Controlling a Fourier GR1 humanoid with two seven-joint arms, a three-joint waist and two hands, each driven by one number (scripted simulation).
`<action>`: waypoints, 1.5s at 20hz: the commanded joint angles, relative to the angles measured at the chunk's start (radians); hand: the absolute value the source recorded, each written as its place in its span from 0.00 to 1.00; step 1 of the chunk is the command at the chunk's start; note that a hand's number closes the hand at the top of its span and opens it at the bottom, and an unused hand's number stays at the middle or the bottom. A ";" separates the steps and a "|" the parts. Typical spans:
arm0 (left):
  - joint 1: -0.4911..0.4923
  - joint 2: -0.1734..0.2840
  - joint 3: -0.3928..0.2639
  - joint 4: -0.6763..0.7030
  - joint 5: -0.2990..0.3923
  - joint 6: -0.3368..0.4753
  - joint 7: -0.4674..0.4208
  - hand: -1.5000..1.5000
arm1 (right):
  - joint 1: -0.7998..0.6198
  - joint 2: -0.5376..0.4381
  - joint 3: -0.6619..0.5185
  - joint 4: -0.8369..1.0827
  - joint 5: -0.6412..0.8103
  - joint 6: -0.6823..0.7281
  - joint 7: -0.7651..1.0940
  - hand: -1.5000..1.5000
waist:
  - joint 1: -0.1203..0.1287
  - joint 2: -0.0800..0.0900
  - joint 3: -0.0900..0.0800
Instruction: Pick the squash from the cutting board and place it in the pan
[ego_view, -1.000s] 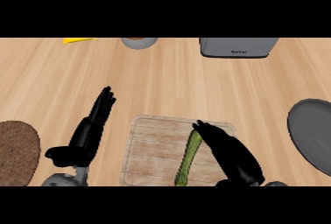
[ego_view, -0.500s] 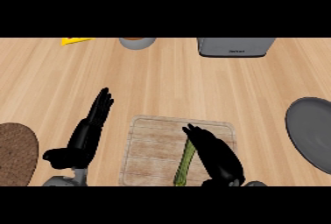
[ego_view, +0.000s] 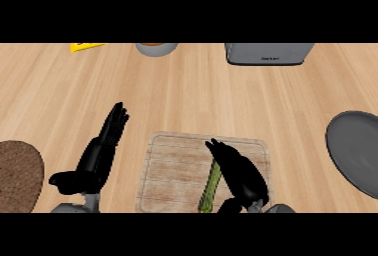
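So the squash (ego_view: 211, 186) lies on the cutting board (ego_view: 173, 172), not lifted. Right hand (ego_view: 240, 177) sits over it, fingers straight, no grab yet. Pan (ego_view: 356, 150) waits at far right. Left hand (ego_view: 100, 155) rests open, left of board.

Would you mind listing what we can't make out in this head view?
- Squash: partly hidden under the right hand; contact unclear.
- Pan: cut off by the right edge.
- Brown mat: cut off by the left edge.
- Yellow object and bowl: cut off at the top.
- Left hand: open beside the cutting board.
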 joint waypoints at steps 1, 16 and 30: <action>-0.039 -0.010 0.020 -0.082 -0.009 0.009 0.113 0.50 | -0.056 0.059 -0.048 0.087 0.022 0.027 -0.037 0.00 | 0.002 0.000 0.000; 0.059 -0.053 0.004 -0.002 -0.062 -0.034 -0.039 0.50 | -0.074 0.048 -0.032 0.300 0.156 0.056 -0.196 1.00 | 0.002 0.001 0.000; -0.012 -0.063 0.049 -0.027 -0.065 -0.021 0.060 0.50 | -0.041 0.117 -0.255 0.239 0.316 -0.205 0.087 1.00 | -0.025 -0.005 0.000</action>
